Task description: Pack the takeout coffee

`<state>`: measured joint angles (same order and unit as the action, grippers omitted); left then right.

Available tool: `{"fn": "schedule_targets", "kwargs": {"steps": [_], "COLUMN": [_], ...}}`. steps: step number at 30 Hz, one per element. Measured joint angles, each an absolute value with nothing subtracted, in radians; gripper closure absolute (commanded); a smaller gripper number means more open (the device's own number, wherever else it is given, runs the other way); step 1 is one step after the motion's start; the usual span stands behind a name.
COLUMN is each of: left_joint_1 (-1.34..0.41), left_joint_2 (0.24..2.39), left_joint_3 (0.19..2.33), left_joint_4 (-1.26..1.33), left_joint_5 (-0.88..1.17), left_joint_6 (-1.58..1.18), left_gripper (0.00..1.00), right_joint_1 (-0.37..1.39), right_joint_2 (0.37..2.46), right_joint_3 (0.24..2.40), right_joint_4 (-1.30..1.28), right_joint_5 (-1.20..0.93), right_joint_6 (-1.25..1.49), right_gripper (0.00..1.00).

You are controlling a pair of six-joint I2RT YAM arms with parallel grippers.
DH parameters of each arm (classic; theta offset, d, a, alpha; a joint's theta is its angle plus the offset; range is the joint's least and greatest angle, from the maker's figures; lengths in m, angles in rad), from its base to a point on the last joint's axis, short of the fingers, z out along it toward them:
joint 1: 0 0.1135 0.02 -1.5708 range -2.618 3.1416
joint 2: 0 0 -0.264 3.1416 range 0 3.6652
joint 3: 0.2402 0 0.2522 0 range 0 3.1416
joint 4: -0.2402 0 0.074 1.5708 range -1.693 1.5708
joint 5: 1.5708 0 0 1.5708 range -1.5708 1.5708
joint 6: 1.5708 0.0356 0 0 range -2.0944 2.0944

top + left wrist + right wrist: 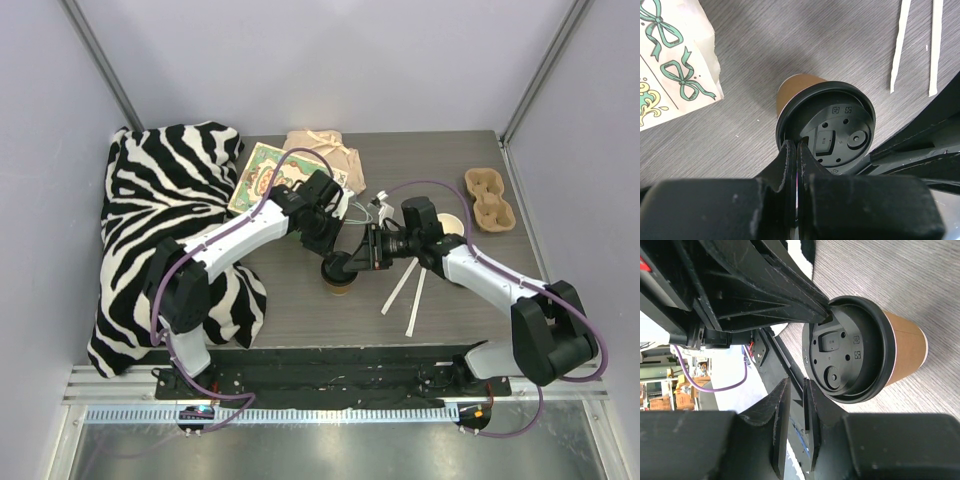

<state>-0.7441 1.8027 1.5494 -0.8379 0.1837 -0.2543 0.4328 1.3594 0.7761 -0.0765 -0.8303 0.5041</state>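
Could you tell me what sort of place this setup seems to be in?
Probably a robot test booth: plain walls box in a small table, two arms are bolted at its edge, and a lidded coffee cup and cup carrier look staged.

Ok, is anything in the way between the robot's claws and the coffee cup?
Nothing visible is. The left gripper, shut, has its tips right at the black lid of the takeout coffee. The right gripper, jaws slightly apart, sits just beside the lid's rim, with no object between.
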Motion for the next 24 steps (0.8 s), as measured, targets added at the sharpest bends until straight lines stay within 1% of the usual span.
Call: {"fn": "schedule_targets", "kwargs": {"steps": [14,24], "left_joint_1": [-0.744,-0.744], "left_joint_2": [1.809,1.809], "left_joint_3": [1.534,1.534], "left_joint_4": [-0.836,-0.836], "left_joint_5": [0.184,0.185], "left_joint_6": [-0.254,-0.254], "left_gripper": [1.0,1.0], "right_joint_1": [0.444,0.453], "right_joint_2": [1.377,1.437], "right_joint_3": [0.776,0.766], "right_joint_4": [-0.057,-0.015], "right_joint_5": [-0.833,-0.833], "right_joint_6": [0.519,0.525], "right_gripper": [0.75,0.77]}}
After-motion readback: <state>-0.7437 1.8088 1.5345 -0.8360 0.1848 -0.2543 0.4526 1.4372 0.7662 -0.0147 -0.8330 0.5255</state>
